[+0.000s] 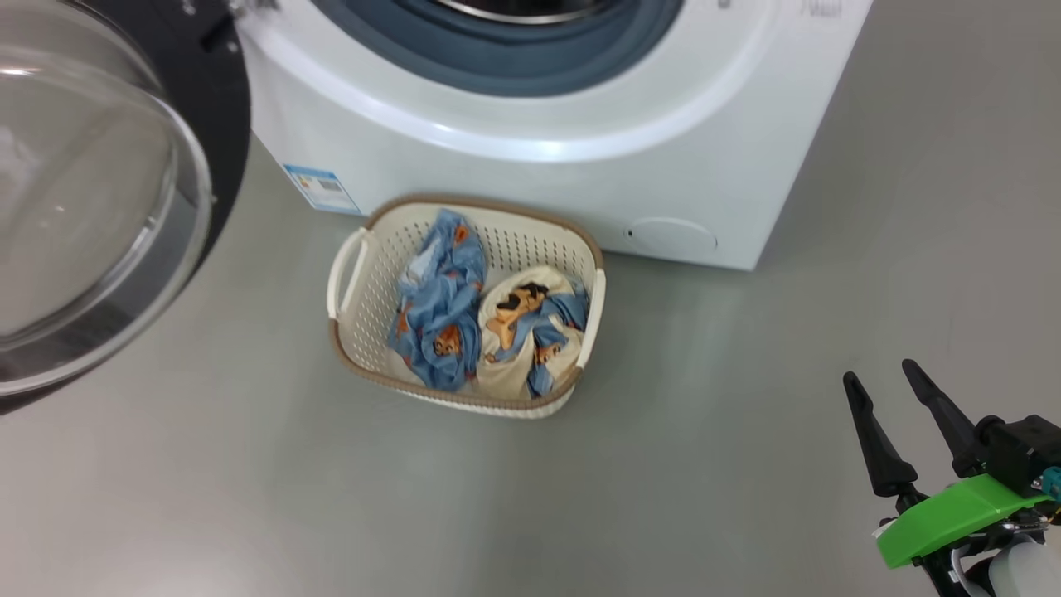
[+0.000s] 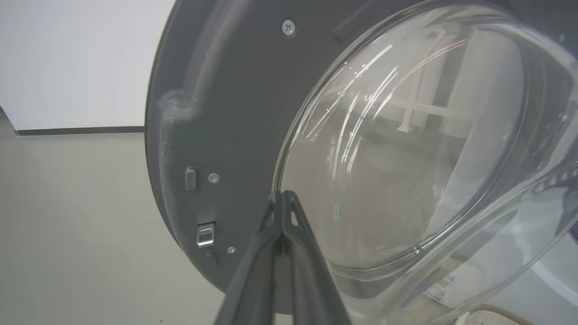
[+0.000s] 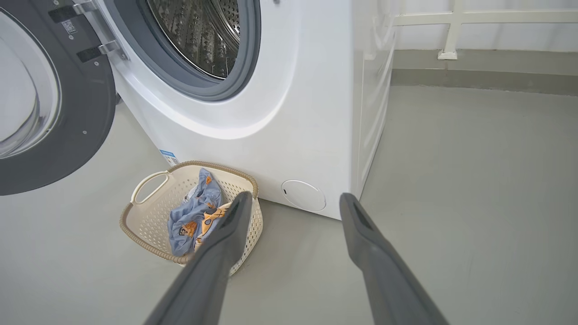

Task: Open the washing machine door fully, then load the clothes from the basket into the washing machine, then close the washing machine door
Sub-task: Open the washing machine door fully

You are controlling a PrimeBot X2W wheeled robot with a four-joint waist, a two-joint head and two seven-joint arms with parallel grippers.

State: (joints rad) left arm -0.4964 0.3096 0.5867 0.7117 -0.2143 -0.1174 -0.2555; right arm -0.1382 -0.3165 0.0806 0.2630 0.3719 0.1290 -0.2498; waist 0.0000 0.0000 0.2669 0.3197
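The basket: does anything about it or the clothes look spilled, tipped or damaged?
Nothing stands out. The basket stands upright on the floor before the washing machine, and its rim looks whole. The light blue garment and the cream garment both lie crumpled inside it; neither hangs over the rim.

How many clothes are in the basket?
2. The light blue garment lies in the left half of the basket, and the cream garment is beside it on the right. Something smaller could be hidden underneath them.
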